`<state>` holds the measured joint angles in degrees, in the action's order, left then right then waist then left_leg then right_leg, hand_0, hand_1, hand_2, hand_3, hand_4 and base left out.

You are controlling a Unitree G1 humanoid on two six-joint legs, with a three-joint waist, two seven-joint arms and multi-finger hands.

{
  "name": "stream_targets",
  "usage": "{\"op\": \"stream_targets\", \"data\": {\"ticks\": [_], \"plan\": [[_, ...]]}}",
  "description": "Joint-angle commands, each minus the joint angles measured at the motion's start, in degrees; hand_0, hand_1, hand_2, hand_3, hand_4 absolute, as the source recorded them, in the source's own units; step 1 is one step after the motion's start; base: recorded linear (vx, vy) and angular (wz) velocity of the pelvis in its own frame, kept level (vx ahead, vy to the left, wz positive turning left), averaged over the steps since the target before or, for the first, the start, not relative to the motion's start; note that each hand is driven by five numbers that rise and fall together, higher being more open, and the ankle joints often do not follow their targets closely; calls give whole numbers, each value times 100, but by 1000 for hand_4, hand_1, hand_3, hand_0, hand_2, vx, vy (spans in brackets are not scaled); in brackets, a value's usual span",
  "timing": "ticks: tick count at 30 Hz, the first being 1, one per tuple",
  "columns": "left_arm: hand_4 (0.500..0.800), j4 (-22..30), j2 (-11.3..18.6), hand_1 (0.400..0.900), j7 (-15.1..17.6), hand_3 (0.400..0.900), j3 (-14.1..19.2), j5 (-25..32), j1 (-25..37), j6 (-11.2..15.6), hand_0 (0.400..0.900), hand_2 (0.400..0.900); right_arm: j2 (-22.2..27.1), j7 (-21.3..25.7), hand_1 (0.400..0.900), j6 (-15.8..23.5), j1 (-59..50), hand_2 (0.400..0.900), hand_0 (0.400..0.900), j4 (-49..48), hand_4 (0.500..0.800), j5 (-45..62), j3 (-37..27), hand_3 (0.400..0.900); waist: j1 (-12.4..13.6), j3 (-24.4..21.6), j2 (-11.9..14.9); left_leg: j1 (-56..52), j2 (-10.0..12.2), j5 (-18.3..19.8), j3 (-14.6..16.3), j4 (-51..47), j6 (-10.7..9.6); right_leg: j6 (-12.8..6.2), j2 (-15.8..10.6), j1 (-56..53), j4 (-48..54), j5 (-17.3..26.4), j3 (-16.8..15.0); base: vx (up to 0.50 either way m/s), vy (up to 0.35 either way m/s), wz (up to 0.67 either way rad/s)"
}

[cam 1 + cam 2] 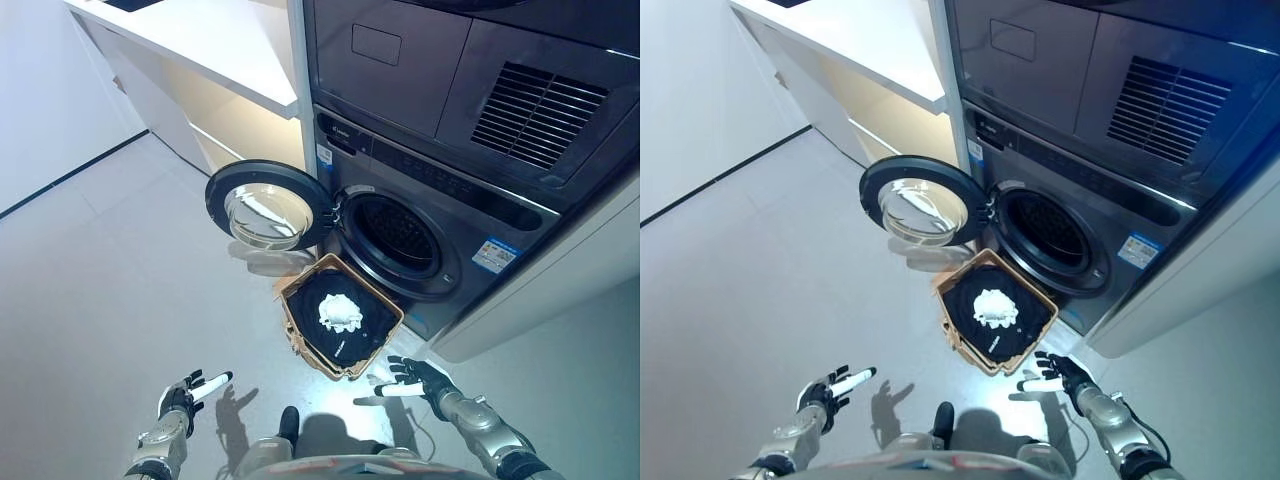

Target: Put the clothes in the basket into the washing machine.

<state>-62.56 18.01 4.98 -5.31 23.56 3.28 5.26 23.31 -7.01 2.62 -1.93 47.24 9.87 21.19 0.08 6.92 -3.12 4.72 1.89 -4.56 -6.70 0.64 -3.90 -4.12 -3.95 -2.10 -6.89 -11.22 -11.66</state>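
A tan woven basket (296, 305) stands on the floor in front of the washing machine (470, 225). It holds dark clothes (350, 330) with a white crumpled garment (340, 313) on top. The machine's round door (262, 205) is swung open to the left and the drum opening (400, 237) is dark. My left hand (188, 395) is open, low at the left, well away from the basket. My right hand (418, 380) is open, just right of the basket's near corner, not touching it.
A dryer (470, 80) with a vent grille is stacked above the washer. A white counter (210, 45) with cabinets runs along the back left. A white panel (560, 290) flanks the machine at the right. Grey floor (110, 280) spreads to the left.
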Motion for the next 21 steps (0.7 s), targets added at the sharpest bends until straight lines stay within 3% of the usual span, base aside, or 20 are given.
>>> {"op": "stream_targets", "data": {"ticks": [1,4,8,10,13,16,19,21], "plan": [[800,201,403,900,169,900,2,-46,-5,293,900,900,124,22,900,244,-40,900,900,-581,800,-176,3,900,92,-470,124,972,66,-536,266,138,-51,-309,-213,-405,-63,257,140,221,265,-30],[800,162,468,900,169,900,26,-162,-15,291,900,900,20,-36,900,241,-96,900,900,-631,800,-264,53,900,157,-594,257,957,-84,-294,596,258,81,-536,-569,-330,-152,622,235,195,247,-34],[800,203,561,900,163,900,60,-248,-18,277,900,900,-67,-104,900,218,-147,900,900,-634,800,-312,136,900,248,-722,406,891,-358,-28,731,326,319,-747,-859,-88,-502,1283,307,147,240,-19],[800,244,554,900,119,900,28,-317,-14,245,900,900,-102,-137,900,201,-115,900,900,-583,800,-298,124,900,234,-726,410,767,-552,92,638,342,441,-700,-926,150,-1173,1848,291,124,266,27],[800,432,544,900,55,900,-51,-379,-28,213,900,900,-101,-120,900,204,-104,900,900,-625,800,-266,116,900,154,-493,271,388,-734,253,433,402,603,-412,-838,619,-2425,2582,455,90,291,50],[800,344,566,900,9,900,-77,-433,17,155,900,900,-130,-131,900,200,-76,900,900,-777,800,-178,121,900,54,-285,184,4,-743,375,315,352,684,-310,-959,1067,-2978,2386,883,127,238,42],[800,328,586,900,-12,900,-99,-391,68,165,900,900,-105,-142,900,173,-53,900,900,-720,800,-119,112,900,-49,-237,197,-217,-768,470,65,366,636,-256,-870,1342,-2361,1917,1005,195,55,55],[800,278,596,900,-6,900,-137,-402,137,174,900,900,-112,-127,900,163,-61,900,900,-635,800,-72,82,900,-119,-208,285,-349,-834,570,-68,372,589,-322,-860,1319,-1494,1769,1060,212,-24,50]]}}
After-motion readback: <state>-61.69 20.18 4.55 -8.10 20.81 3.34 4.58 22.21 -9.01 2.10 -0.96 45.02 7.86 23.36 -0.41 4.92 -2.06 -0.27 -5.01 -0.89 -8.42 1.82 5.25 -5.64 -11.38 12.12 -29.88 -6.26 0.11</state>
